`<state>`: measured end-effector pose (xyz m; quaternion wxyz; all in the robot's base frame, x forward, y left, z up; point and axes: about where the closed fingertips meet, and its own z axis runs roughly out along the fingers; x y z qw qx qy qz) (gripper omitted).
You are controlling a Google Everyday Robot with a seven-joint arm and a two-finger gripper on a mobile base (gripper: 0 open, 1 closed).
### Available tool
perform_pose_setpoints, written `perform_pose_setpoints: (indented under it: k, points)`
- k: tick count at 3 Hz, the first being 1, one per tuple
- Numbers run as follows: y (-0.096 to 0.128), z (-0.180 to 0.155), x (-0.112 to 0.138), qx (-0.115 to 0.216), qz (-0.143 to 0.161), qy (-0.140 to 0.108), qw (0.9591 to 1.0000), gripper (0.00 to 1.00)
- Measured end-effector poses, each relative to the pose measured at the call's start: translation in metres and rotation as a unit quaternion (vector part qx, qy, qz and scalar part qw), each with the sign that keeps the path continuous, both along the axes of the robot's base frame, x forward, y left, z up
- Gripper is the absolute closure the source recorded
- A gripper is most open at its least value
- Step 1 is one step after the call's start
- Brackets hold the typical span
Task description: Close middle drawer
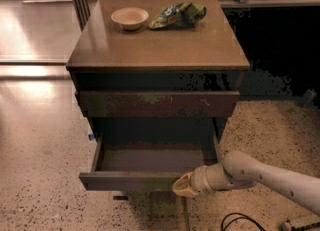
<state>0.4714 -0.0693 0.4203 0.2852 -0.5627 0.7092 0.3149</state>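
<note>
The middle drawer [135, 180] of the dark brown wooden cabinet stands pulled out, a wide shallow box with a low plain front panel and an empty inside. Above it sits the taller drawer front with pale scratch marks [157, 103], pushed nearly in. My gripper [182, 186] comes in from the lower right on a pale arm and rests against the right part of the middle drawer's front panel.
On the cabinet top [160, 45] stand a small pale bowl [129, 17] and a green snack bag [177, 15]. A speckled floor surrounds the cabinet. A dark cable [240, 221] lies on the floor at the lower right. A dark wall area is at the right.
</note>
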Motion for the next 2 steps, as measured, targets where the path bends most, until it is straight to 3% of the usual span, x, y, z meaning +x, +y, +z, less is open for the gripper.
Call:
perform_pose_setpoints:
  k: [1, 2]
  points:
    - [0.0, 0.0, 0.0, 0.0, 0.0, 0.0, 1.0, 1.0]
    - [-0.009, 0.003, 0.024, -0.004, -0.014, -0.02, 0.9997, 1.0]
